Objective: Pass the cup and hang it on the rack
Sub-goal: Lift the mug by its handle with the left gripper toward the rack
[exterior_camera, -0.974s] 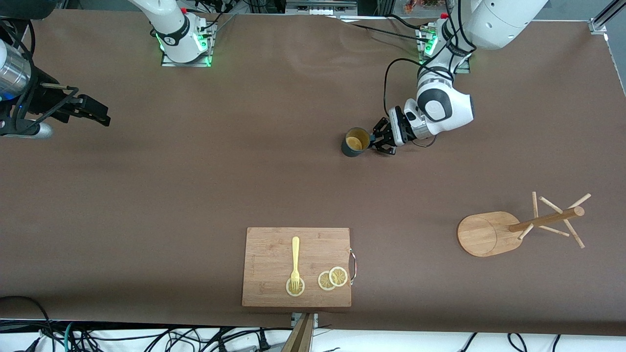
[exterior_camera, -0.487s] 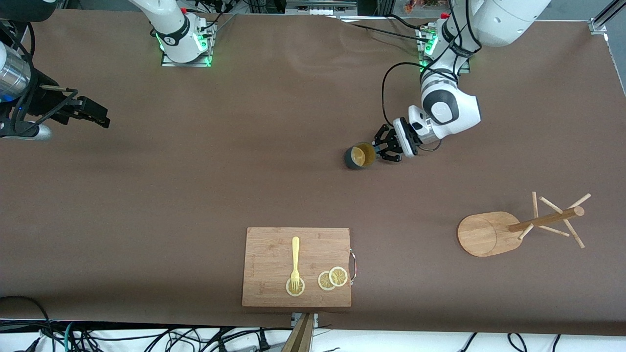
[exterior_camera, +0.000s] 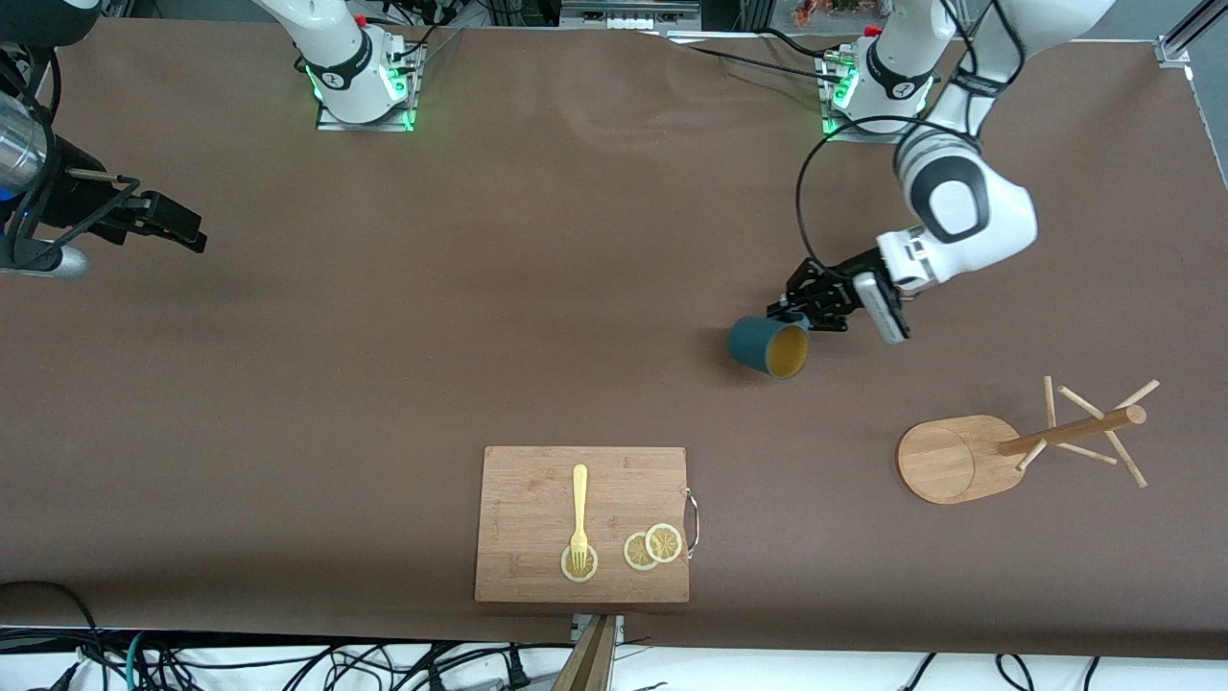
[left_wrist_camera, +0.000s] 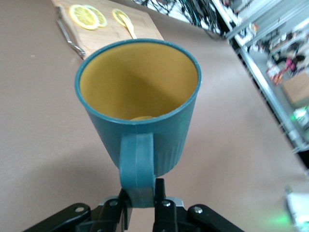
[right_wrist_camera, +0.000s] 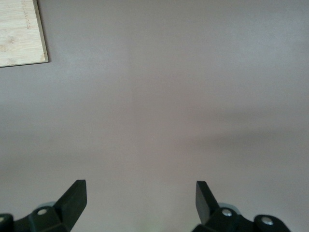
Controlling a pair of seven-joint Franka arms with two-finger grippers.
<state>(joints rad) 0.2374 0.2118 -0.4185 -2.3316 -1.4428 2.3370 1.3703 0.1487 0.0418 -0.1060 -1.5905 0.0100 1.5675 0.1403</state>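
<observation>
The left end effector [exterior_camera: 792,309] is clamped on the handle of the cup [exterior_camera: 769,346], which hangs tipped on its side in the air over the worktop [exterior_camera: 384,336]. The pass looks done. Hanging remains: the rack [exterior_camera: 1017,446] stands toward the left arm's end, its pegs bare. The right end effector [right_wrist_camera: 140,198] waits with fingers apart over the right arm's end.

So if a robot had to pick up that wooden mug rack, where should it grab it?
Probably the central pole, from above. The rack stands on a flat oval base too wide for two fingers, and the thin pegs look weak. The pole, between base and pegs, is slim and sturdy, so fingers closing on it sideways should hold.
</observation>
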